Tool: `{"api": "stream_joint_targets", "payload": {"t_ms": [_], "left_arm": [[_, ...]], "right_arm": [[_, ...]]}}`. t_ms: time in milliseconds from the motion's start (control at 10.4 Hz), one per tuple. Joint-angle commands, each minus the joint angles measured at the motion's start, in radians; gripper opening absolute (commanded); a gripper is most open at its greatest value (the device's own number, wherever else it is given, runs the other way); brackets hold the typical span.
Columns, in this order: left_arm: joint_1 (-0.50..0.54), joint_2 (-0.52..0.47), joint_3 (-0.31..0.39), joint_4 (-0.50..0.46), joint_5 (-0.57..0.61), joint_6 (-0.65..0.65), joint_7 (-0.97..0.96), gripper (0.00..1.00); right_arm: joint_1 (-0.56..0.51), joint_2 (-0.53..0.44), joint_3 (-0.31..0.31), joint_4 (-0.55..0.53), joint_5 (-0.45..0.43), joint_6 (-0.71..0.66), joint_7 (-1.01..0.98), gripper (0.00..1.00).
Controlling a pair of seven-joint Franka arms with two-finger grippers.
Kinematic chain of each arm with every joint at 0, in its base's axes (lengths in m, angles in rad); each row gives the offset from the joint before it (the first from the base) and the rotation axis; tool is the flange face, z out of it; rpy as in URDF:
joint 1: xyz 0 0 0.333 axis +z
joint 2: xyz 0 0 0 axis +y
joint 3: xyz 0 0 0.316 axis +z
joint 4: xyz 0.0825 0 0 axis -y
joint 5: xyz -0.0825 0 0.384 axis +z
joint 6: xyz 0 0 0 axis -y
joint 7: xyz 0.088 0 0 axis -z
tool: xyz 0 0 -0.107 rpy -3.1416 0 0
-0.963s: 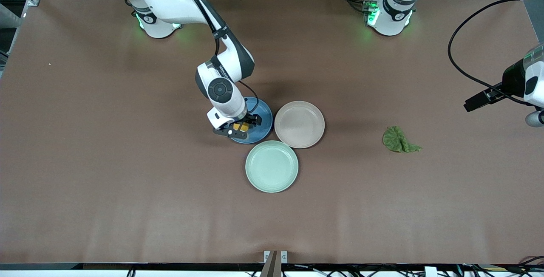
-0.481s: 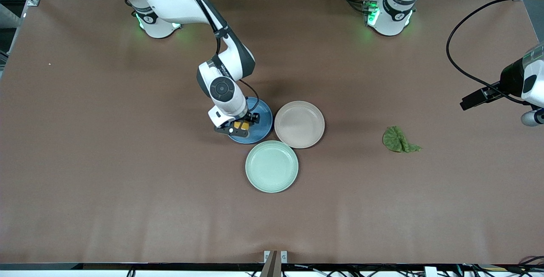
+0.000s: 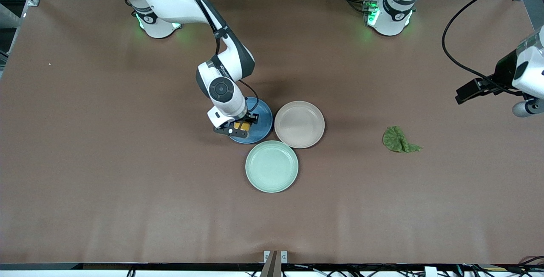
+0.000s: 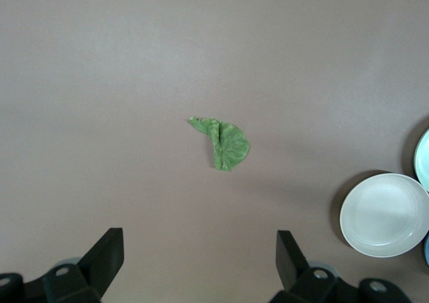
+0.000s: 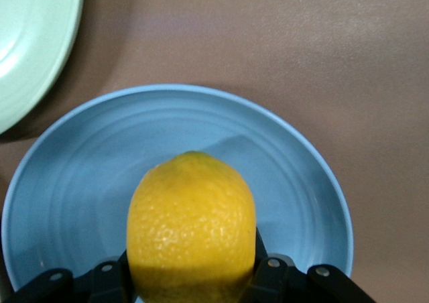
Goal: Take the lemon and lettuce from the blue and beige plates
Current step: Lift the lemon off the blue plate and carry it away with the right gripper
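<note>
My right gripper (image 3: 241,126) is shut on the yellow lemon (image 5: 191,226) and it still rests on the blue plate (image 3: 262,120), which also shows in the right wrist view (image 5: 295,175). The beige plate (image 3: 299,124) is empty beside the blue plate, toward the left arm's end. The green lettuce leaf (image 3: 398,139) lies on the bare table toward the left arm's end; it also shows in the left wrist view (image 4: 224,142). My left gripper (image 4: 199,263) is open and empty, high over the table at the left arm's end.
A pale green plate (image 3: 271,166) sits nearer the front camera, touching the blue and beige plates; it also shows in the right wrist view (image 5: 30,41). A black cable (image 3: 457,62) loops from the left arm.
The left arm has drifted up and a little toward the table's middle. The right gripper holds the lemon in almost the same place on the blue plate.
</note>
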Motion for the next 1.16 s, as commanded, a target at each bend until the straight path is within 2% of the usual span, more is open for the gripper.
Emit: {"api": "stream_joint_targets", "payload": {"t_ms": [0, 193, 385, 578, 1059], "left_arm": [[-0.036, -0.028, 0.04, -0.015, -0.051, -0.002, 0.039, 1.0], [-0.036, -0.034, 0.034, -0.018, -0.081, -0.004, 0.072, 1.0], [-0.029, -0.034, 0.016, -0.018, -0.084, -0.004, 0.073, 1.0], [-0.013, -0.034, -0.007, -0.02, -0.082, -0.019, 0.125, 1.0], [-0.003, -0.032, -0.026, -0.021, -0.067, -0.041, 0.139, 1.0]], "right_arm": [[-0.001, -0.015, -0.002, 0.012, 0.002, -0.031, 0.0, 0.39], [-0.003, -0.025, -0.005, 0.014, 0.002, -0.044, -0.004, 0.39], [-0.009, -0.049, -0.036, 0.029, 0.002, -0.09, -0.033, 0.36], [-0.011, -0.063, -0.088, 0.064, 0.002, -0.199, -0.082, 0.36], [-0.011, -0.081, -0.273, 0.083, 0.007, -0.301, -0.309, 0.36]]}}
